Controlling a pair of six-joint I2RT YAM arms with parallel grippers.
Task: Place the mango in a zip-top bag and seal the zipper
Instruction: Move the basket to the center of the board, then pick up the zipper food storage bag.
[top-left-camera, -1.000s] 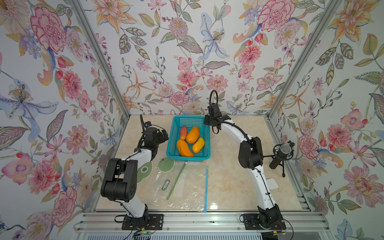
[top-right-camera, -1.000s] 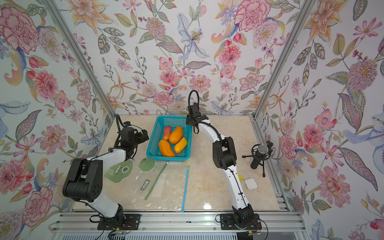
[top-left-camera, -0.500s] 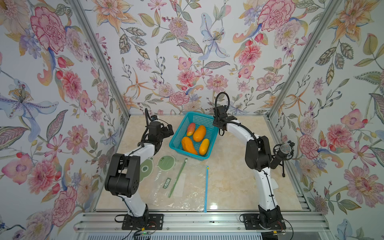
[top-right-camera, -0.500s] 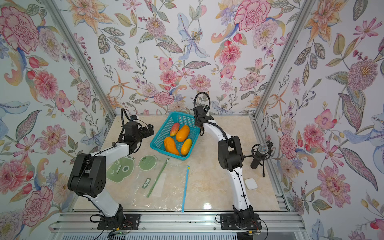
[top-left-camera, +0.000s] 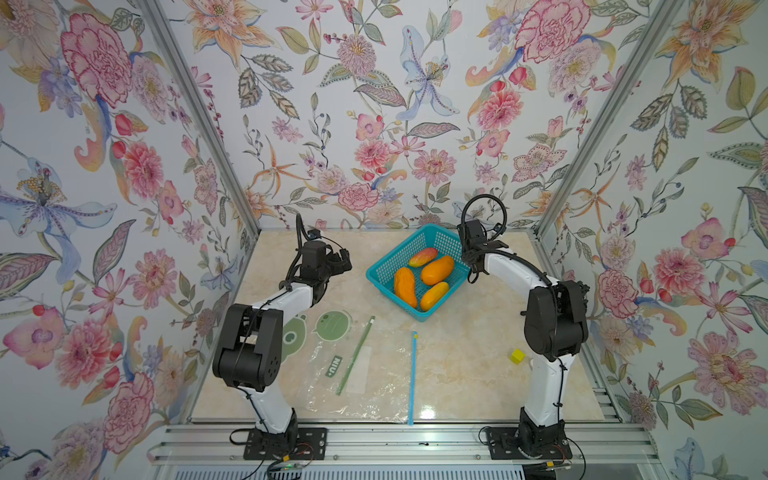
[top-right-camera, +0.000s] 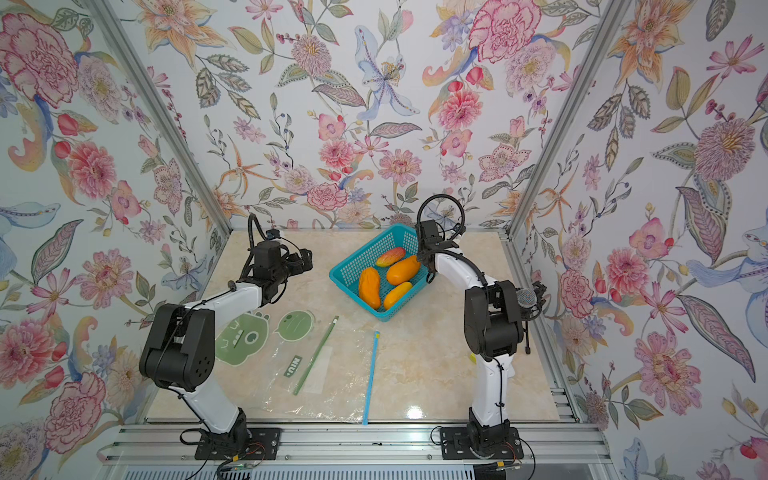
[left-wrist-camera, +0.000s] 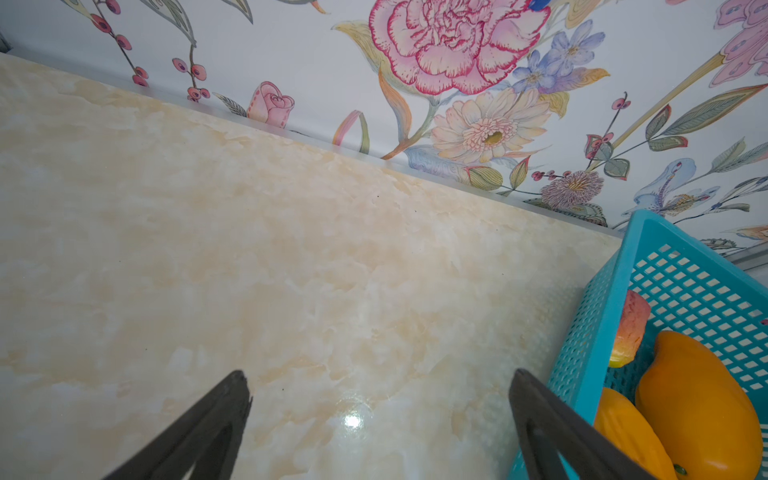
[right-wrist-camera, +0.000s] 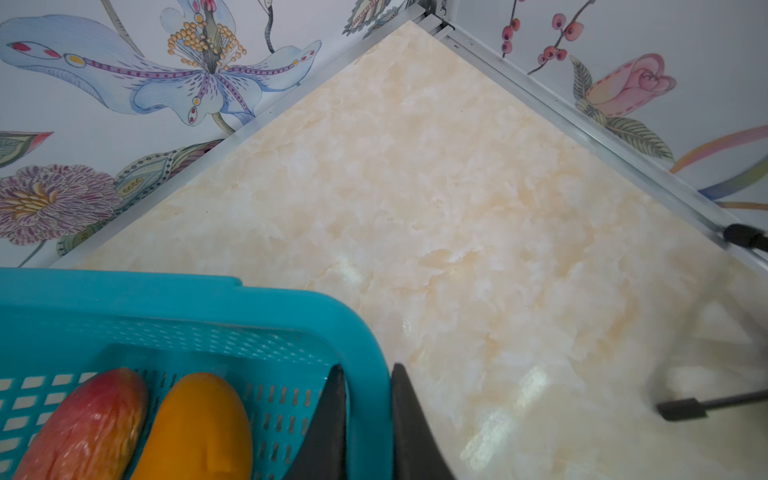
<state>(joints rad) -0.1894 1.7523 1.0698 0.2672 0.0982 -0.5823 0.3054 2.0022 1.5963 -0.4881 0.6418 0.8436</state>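
Several mangoes lie in a blue mesh basket (top-left-camera: 395, 252) at the back middle of the table: three orange ones (top-left-camera: 437, 270) and a reddish one (top-left-camera: 422, 257). My right gripper (right-wrist-camera: 368, 368) is shut on the basket's right rim, one finger inside the wall and one outside (top-left-camera: 471, 266). My left gripper (left-wrist-camera: 378, 374) hovers open over bare table just left of the basket (top-left-camera: 338, 264), holding nothing. Two clear zip-top bags lie flat near the front, one with a blue zipper (top-left-camera: 412, 376) and one with a green zipper (top-left-camera: 355, 361). Both bags hold nothing.
Two green cartoon prints on the green-zipper bag lie beside the left arm. A small yellow cube (top-left-camera: 518, 356) sits by the right arm's base. A microphone on a small stand (top-right-camera: 525, 297) is at the right edge, its legs (right-wrist-camera: 681, 409) near the right wall. Floral walls close three sides.
The basket has slid right and turned, pulled by my right gripper on its rim. My left gripper has moved back and to the right, staying open.
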